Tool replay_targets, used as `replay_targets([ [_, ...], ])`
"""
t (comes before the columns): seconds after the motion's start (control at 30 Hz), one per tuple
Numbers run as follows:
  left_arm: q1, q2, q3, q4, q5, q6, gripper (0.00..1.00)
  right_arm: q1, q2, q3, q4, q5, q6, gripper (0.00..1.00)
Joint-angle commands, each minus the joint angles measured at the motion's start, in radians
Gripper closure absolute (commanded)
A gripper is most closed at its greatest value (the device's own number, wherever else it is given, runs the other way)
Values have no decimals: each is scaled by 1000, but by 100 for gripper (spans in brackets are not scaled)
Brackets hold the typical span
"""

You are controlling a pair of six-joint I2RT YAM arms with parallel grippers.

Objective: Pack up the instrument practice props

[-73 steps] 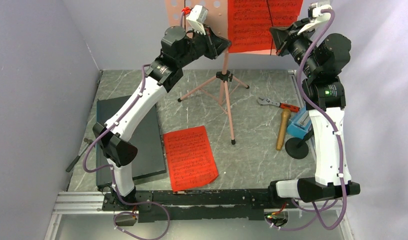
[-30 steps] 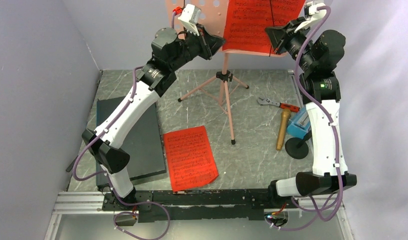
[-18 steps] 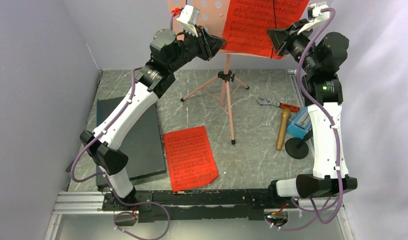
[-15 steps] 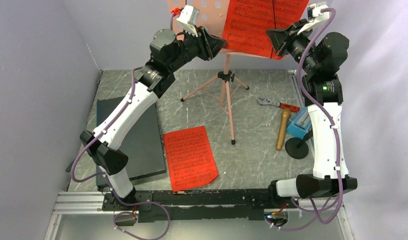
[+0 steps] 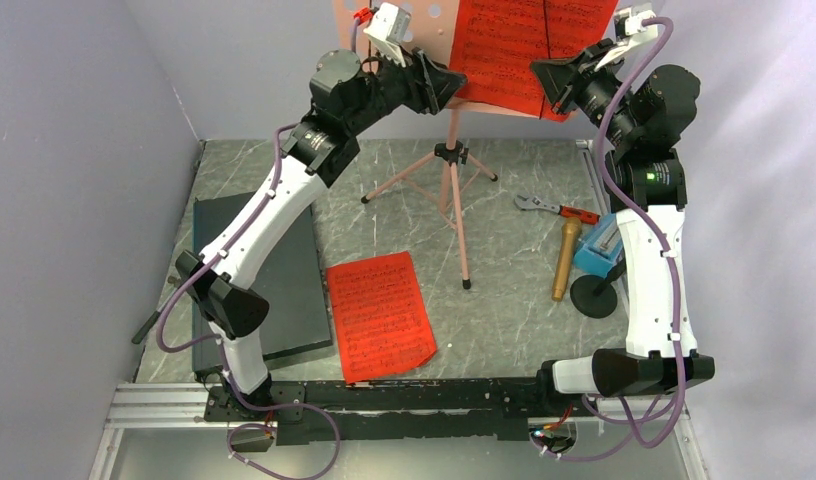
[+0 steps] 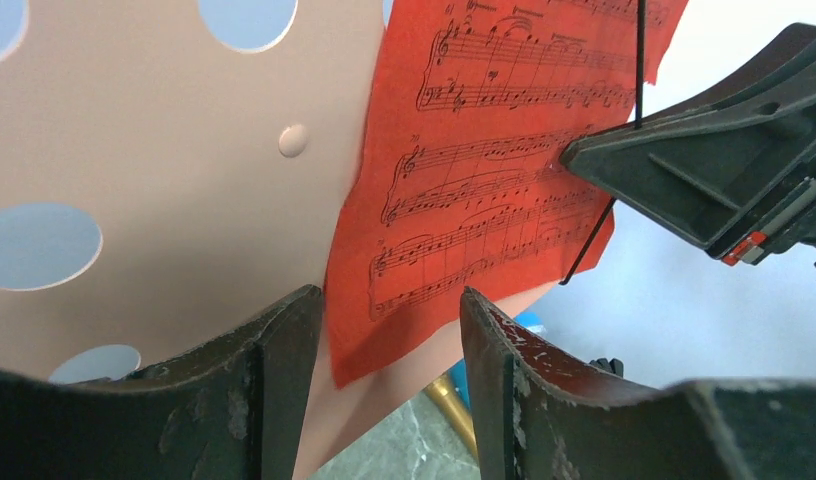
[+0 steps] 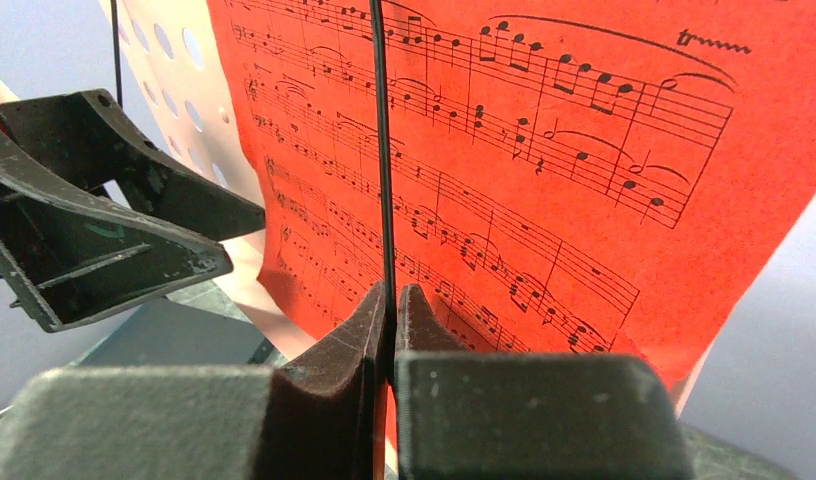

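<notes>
Though two red pages point(image 5: 382, 315) show, left gripper point(image 6: 389, 320) gapes empty and right gripper point(image 7: 392, 295) pinches one wire point(image 7: 381, 150).

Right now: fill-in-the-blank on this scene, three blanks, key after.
The right tool is shut on a thin ___ wire crossing the upright page.
The left tool is ___, that page's lower corner showing between its jaws.
The loose page on the table is coloured ___.
Missing: black; open; red.
</notes>
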Motion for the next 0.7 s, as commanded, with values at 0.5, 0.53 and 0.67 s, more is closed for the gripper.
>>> replay_targets([
  [0.5, -1, 2, 9, -38, -49, -18, 46, -2, -36, -6, 104, -43, 53, 100],
  [0.53, -2, 8, 14, -32, -34, -23, 46, -3, -35, -5, 104, -45, 53, 100],
  [0.67, -2, 31, 29, -21, 12, -65, 50, -2, -36, -6, 103, -48, 53, 100],
])
